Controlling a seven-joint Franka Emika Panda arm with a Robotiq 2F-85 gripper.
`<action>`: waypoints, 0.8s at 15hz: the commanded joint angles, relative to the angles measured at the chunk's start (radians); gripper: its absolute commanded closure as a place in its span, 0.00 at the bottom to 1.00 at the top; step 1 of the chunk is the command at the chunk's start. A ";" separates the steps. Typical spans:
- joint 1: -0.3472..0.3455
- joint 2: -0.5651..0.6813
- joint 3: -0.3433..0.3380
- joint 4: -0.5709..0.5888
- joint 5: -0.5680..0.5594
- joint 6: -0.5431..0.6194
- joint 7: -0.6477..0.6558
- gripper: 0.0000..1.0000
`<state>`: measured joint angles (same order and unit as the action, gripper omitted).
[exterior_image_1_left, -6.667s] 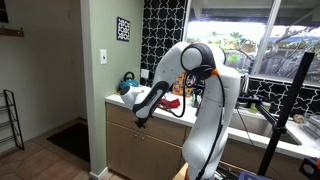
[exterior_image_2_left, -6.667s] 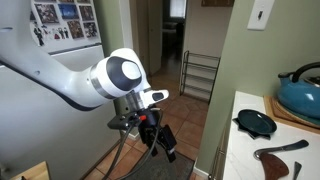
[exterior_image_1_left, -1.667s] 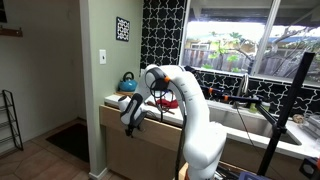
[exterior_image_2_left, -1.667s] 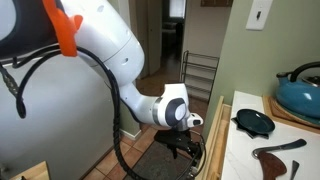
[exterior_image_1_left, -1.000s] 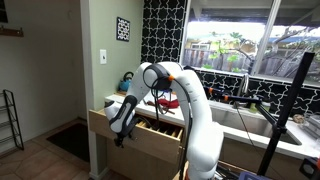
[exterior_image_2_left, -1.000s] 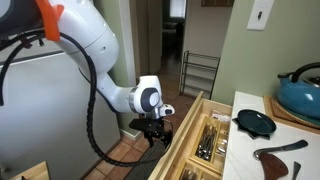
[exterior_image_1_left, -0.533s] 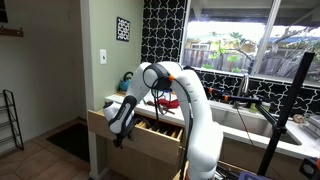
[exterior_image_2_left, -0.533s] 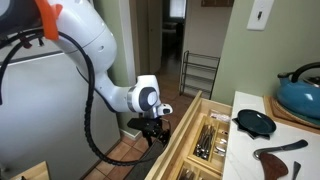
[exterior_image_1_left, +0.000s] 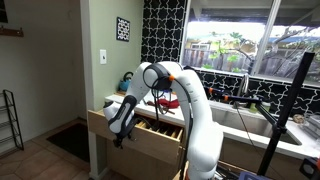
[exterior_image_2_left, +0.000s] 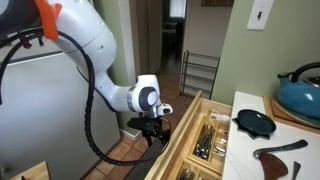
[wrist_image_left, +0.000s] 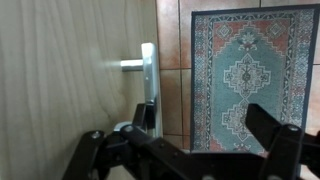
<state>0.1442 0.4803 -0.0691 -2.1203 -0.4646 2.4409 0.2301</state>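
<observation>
Under the worktop (exterior_image_2_left: 240, 155) the drawer (exterior_image_2_left: 180, 137) stands pulled out, with cutlery (exterior_image_2_left: 212, 138) lying inside. At its wooden front the claw (exterior_image_2_left: 155, 133) hangs with both fingers spread wide, gripping nothing. In the wrist view the metal handle (wrist_image_left: 148, 80) of the drawer is beside one finger, not between the two, but I cannot tell if it touches them. On the worktop sit a blue kettle (exterior_image_2_left: 300, 92) and a small black pan (exterior_image_2_left: 255, 122). A patterned rug (wrist_image_left: 245, 70) lies on the floor.
</observation>
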 joint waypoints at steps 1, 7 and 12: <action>-0.027 -0.025 0.048 -0.025 0.110 0.019 -0.045 0.00; 0.050 -0.069 -0.049 -0.084 -0.097 0.182 0.101 0.00; 0.060 -0.054 -0.064 -0.056 -0.097 0.242 0.105 0.00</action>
<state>0.1948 0.4260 -0.1237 -2.1762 -0.5725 2.6829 0.3437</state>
